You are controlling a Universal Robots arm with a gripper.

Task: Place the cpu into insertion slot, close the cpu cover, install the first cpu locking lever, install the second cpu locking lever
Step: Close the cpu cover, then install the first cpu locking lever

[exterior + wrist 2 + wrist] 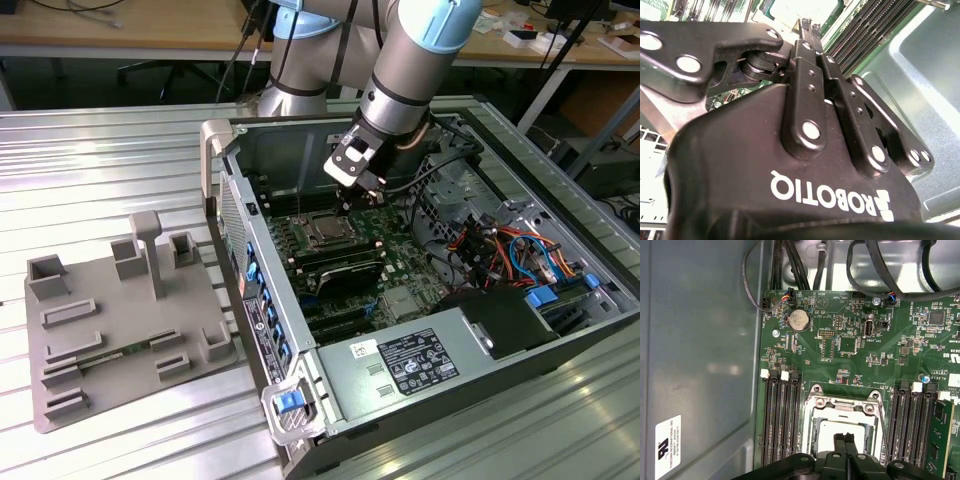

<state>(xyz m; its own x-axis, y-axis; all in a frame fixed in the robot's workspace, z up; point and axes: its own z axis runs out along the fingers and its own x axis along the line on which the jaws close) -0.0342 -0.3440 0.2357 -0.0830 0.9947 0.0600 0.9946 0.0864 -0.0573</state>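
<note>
**Item:** cpu. Thin, light, rigid chip. The smooth metal top is probably slippery and the underside is judged fragile, so take it by opposite edges only.

**Location:** lies flat inside the insertion slot. The silvery cpu cover frames the slot; whether it is fully down cannot be told.

**Gripper**: fingers pressed together, nothing seen between them. It is poised directly over the insertion slot, tips above the chip.

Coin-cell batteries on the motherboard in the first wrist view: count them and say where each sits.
1. The silver coin-cell battery sits near the edge of the motherboard, by the grey case wall. Others may hide under the pincer.
</note>
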